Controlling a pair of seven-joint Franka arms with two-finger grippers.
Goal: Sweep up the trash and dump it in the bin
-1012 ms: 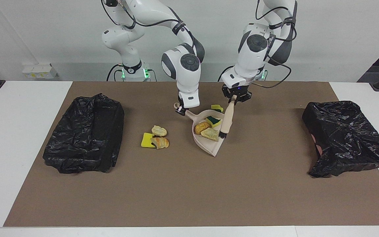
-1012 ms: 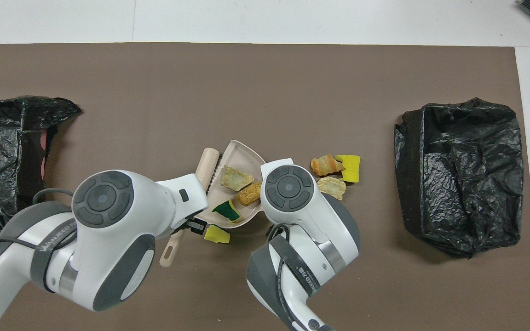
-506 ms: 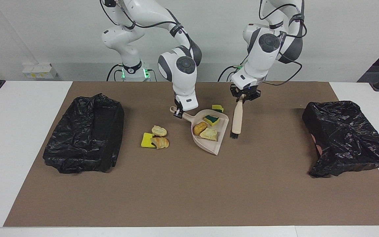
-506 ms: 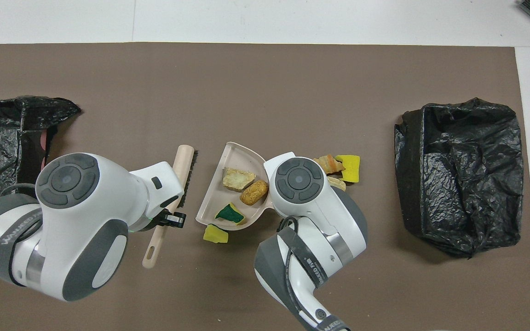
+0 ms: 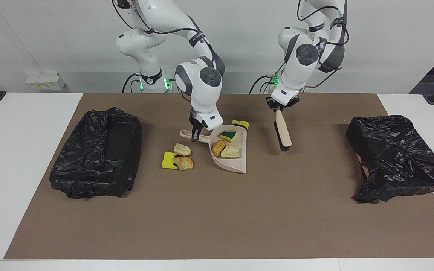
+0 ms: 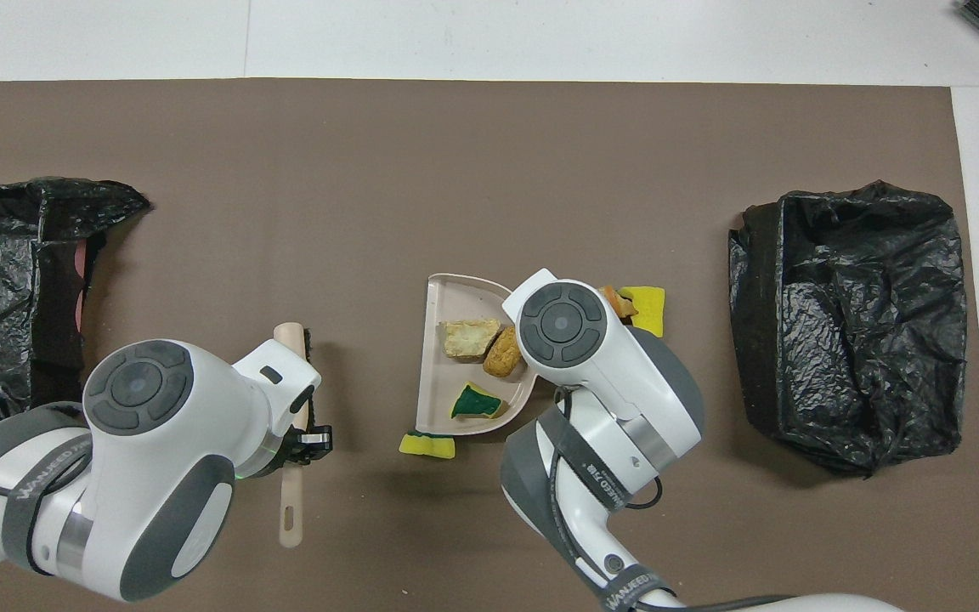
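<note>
The left gripper (image 5: 278, 109), upper centre-right of the facing view, is clamped on the brush (image 5: 283, 132) handle. The right gripper (image 5: 195, 134), frame centre, is closed on the dustpan (image 5: 236, 165) handle. Three trash bits (image 5: 225, 145) lie in the pan, one sponge (image 5: 240, 124) beside it, three more (image 5: 178, 157) toward the black bin (image 5: 96, 152).

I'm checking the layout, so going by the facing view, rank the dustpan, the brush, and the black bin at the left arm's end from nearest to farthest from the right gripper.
From the right gripper:
1. dustpan, its handle in that grip, mid-table.
2. brush, held by the left gripper, beside the dustpan.
3. black bin, at the left arm's end.
</note>
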